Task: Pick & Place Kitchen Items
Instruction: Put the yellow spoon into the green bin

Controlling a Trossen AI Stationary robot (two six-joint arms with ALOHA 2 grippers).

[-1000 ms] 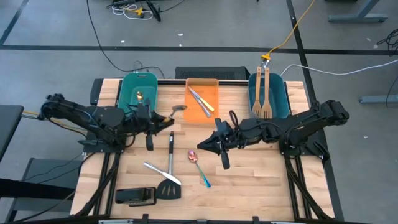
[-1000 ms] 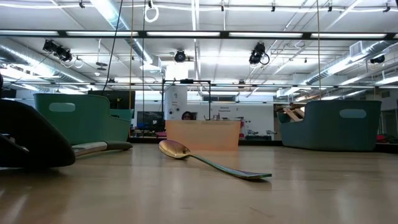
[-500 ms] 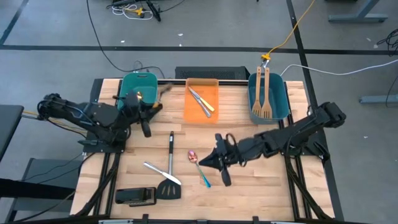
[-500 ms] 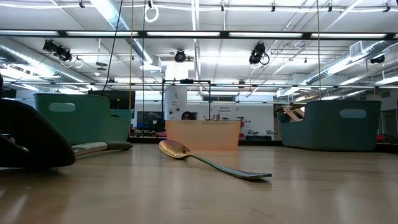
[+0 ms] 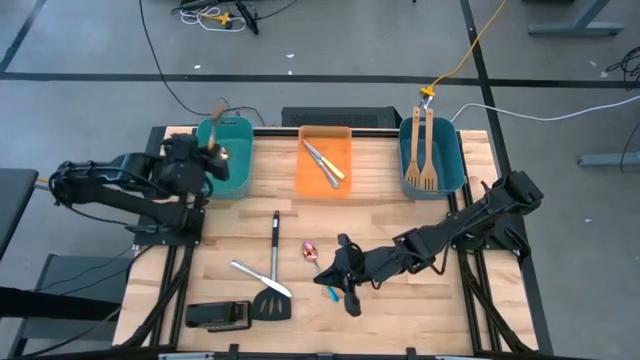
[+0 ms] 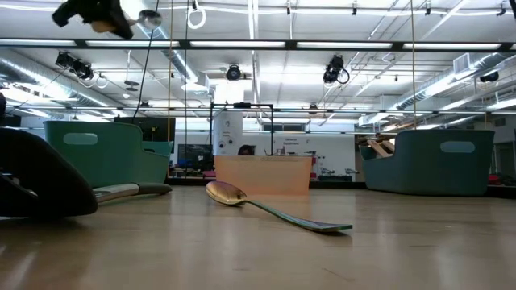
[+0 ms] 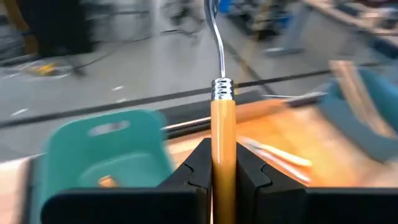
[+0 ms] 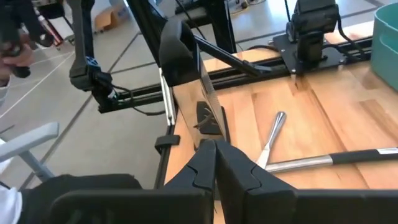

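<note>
- The left end effector is closed around an orange-handled spoon, held raised over the teal bin at the table's far left.
- The right end effector is held well above the table, fingers pressed together and holding nothing, just beside the blue-handled spoon lying mid-table.
- A black spatula and silver knife lie nearby.

Both arms are matte black, built of chunky jointed links with black cables looped alongside. Each gripper ends in two blocky black fingers with angular, tapered tips.
</note>
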